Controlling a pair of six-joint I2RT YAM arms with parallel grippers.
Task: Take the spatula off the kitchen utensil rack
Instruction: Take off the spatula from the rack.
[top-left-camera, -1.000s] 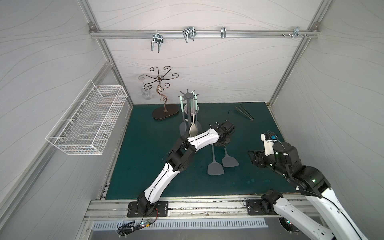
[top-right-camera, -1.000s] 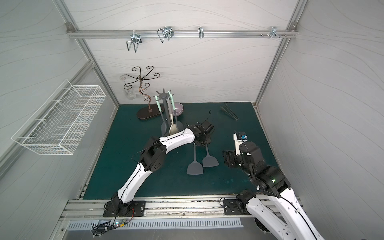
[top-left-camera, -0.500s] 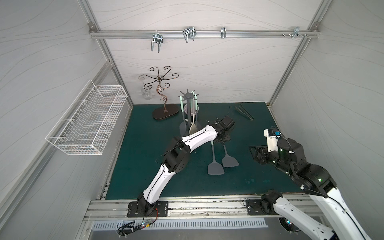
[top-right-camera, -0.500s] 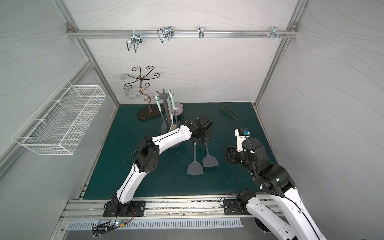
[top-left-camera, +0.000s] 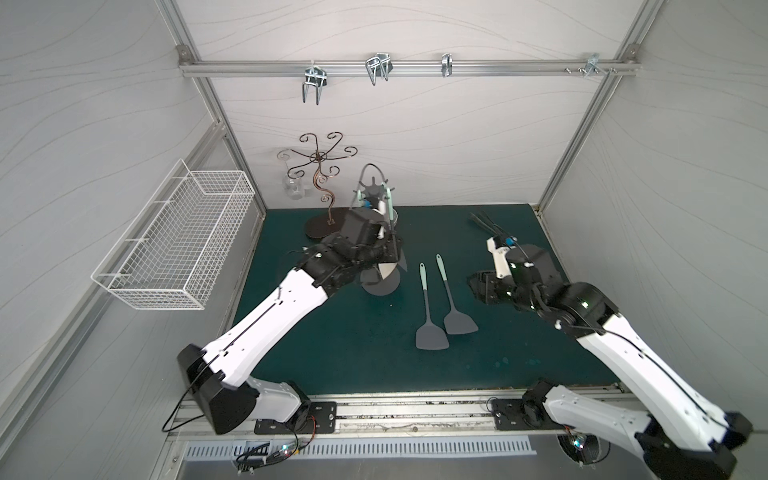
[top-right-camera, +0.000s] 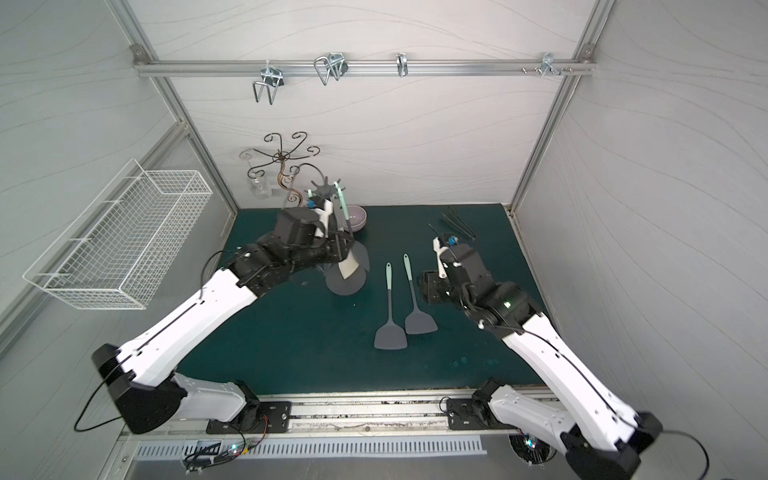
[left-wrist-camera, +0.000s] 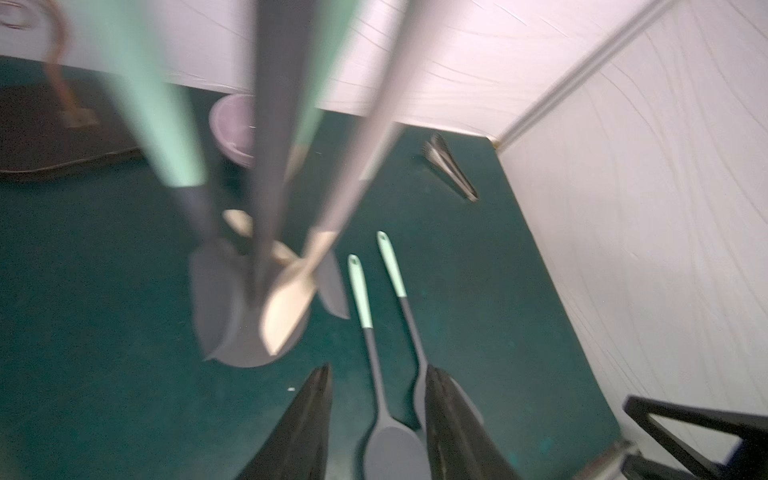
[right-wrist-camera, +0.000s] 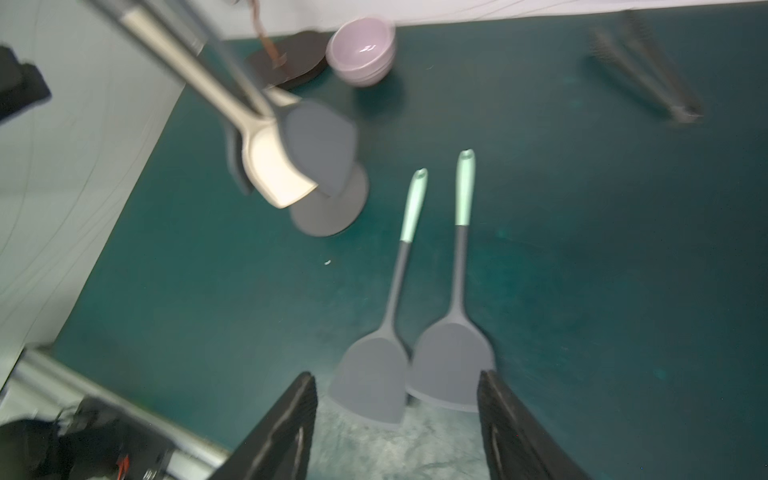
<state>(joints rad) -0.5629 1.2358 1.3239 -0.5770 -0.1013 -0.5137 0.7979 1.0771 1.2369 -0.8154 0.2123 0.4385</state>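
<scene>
Bare tabletop (top-left-camera: 332, 357) lay open along the middle of the near edge. Two spatulas (top-left-camera: 432, 341) lay side by side across the middle. Left of them the left arm (top-left-camera: 286, 303) crowded the kitchen utensil rack (top-left-camera: 380, 283), with a bronze stand (top-left-camera: 319, 229) and a bowl (top-right-camera: 356, 217) behind at the far edge; tongs (top-left-camera: 484, 222) occupied the far right corner.

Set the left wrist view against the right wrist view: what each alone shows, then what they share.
Left wrist only: the left fingers, apart and empty, and mint handles hanging on the rack. Right wrist only: the right fingers, apart and empty. Shared: the two spatulas lying on the mat, the cream spatula on the rack, the rack's base, the bowl, the tongs.
</scene>
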